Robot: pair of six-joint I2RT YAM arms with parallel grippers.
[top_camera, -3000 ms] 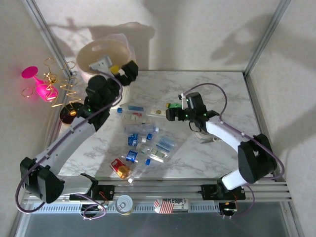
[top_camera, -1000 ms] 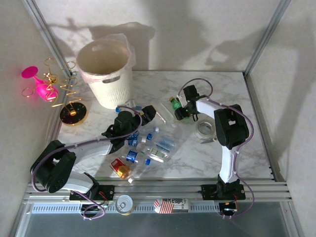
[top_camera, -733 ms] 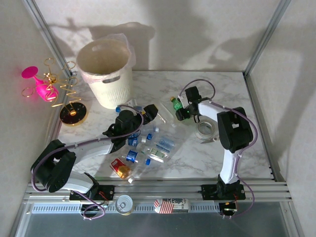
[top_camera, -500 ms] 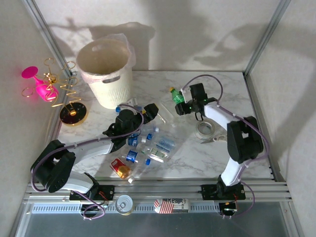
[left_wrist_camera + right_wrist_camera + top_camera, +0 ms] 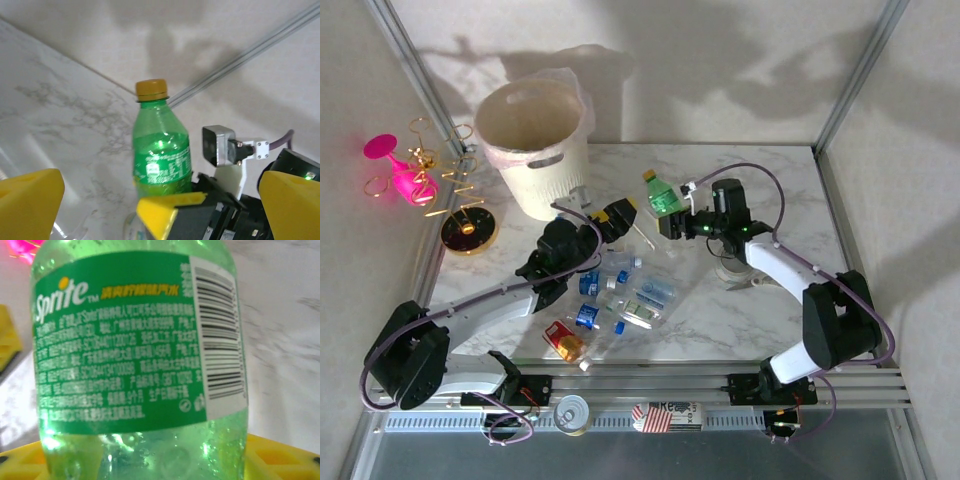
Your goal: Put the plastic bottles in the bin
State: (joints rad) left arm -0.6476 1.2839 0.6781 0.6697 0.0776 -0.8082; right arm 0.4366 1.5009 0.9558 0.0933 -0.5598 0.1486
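Note:
A green bottle [image 5: 663, 198] with a yellow cap is held upright above the table's middle, my right gripper [image 5: 677, 222] shut on its lower part. Up close, the green bottle [image 5: 135, 355] shows its green label between yellow fingers [image 5: 287, 455]. My left gripper [image 5: 617, 213] stands open just left of it, facing the green bottle [image 5: 161, 150], with yellow fingertips [image 5: 30, 200] wide apart and nothing between them. Several clear, blue-labelled bottles [image 5: 650, 292] and a red-labelled one [image 5: 563, 340] lie on the marble. The cream bin [image 5: 533, 140] stands at the back left.
A grey tape roll [image 5: 735, 265] lies under the right arm. A pink glass [image 5: 395, 165] and a gold stand [image 5: 470, 230] sit at the table's left edge. A tin can [image 5: 571, 413] rests on the front rail. Metal frame posts rise at the back corners.
My right gripper has closed on the green bottle, lifted it off the table and carried it left. My left gripper has come down and turned toward it, still open.

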